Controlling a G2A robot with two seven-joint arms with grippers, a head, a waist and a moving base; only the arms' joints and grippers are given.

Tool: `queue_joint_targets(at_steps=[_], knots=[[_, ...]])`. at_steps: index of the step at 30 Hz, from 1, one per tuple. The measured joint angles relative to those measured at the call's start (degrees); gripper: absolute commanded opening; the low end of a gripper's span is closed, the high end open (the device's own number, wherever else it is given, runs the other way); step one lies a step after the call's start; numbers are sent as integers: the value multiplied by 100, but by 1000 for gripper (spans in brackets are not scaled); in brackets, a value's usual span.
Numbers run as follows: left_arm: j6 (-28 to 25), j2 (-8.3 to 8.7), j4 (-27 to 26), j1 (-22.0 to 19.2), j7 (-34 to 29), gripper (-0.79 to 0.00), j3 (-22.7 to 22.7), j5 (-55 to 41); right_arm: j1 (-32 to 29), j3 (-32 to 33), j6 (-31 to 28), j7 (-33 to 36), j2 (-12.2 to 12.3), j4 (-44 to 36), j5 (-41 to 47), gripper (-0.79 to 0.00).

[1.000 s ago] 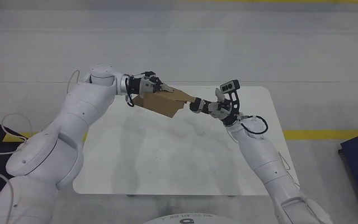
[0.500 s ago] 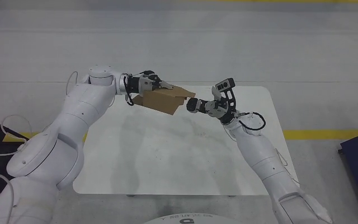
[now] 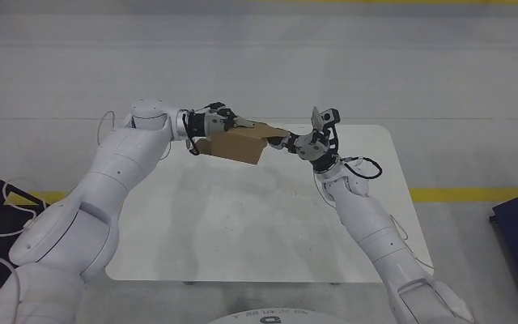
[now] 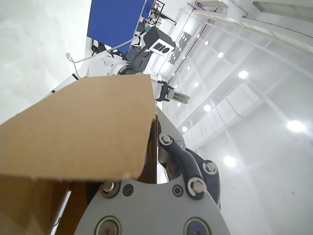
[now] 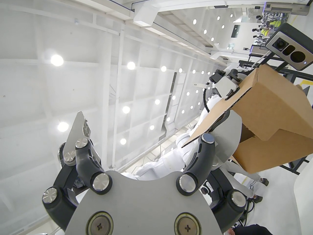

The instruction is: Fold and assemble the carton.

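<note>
A brown cardboard carton (image 3: 236, 146) hangs in the air over the back of the white table (image 3: 243, 235). My left gripper (image 3: 229, 123) is shut on its upper left edge; in the left wrist view a carton panel (image 4: 80, 128) hides the fingertips. My right gripper (image 3: 283, 142) is at the carton's right end, open. In the right wrist view one finger (image 5: 226, 133) lies against an end flap of the carton (image 5: 266, 113), while the other finger (image 5: 78, 128) stands free in the air. The carton's end is partly open, with loose flaps.
The table top below the carton is bare white, with its right edge near a yellow floor line (image 3: 465, 194). Grey floor lies beyond the back edge. The right arm's black wrist camera (image 3: 328, 118) sticks up beside the carton.
My right gripper is still at the carton's right end and touches its flap. The left gripper has tilted the carton slightly, keeping its hold.
</note>
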Motion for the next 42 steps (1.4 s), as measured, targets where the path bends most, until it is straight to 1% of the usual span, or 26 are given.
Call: queue_joint_targets(at_steps=[8,15,26,29,36,42], knots=[[182,36,-199,126,-39,-785,-179,62,102,-121,114,23,-81,63,34,0],[246,44,-241,187,-173,-785,-331,60,171,-211,215,121,-139,157,-4,0],[353,52,-174,259,-647,-785,-537,27,105,114,386,585,-157,243,571,0],[313,41,-194,291,-707,-785,-520,-34,131,125,454,597,-170,293,561,0],[303,33,-210,270,-713,-785,-365,-151,217,-71,518,528,-240,357,325,0],[255,46,-172,226,-760,-785,-201,-328,209,-25,518,620,-263,382,354,0]])
